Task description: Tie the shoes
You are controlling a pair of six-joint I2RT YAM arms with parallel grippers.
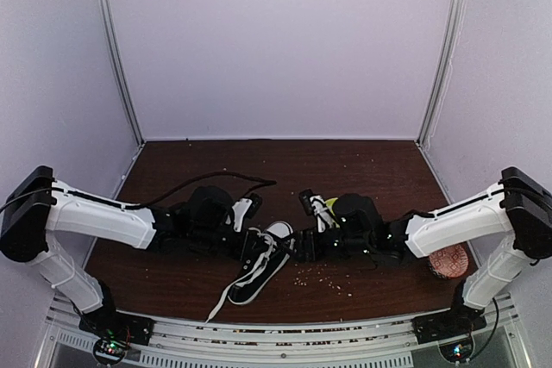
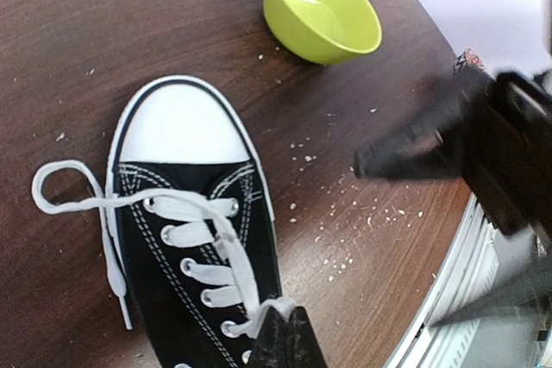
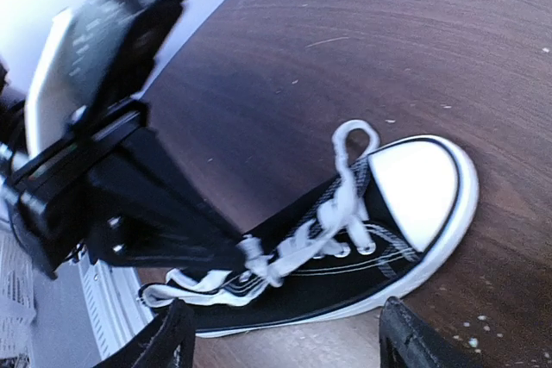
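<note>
The black sneaker [image 1: 259, 265] with a white toe cap [image 2: 177, 122] lies on the brown table, toe pointing away from the arms. Its white laces [image 2: 211, 243] run loose up the eyelets, and one forms a loop [image 2: 52, 187] beside the toe. My left gripper [image 2: 289, 333] is shut on a strand of lace over the upper eyelets; it also shows in the right wrist view [image 3: 246, 252] pinching that lace. My right gripper [image 3: 285, 346] is open just right of the shoe [image 3: 345, 239], with nothing between its fingers [image 3: 405, 342].
A yellow-green bowl [image 2: 323, 6] stands beyond the toe, also in the top view [image 1: 330, 206]. A round patterned object [image 1: 448, 260] lies at the right edge. Crumbs [image 1: 323, 277] are scattered right of the shoe. A lace end [image 1: 220, 303] trails toward the front edge.
</note>
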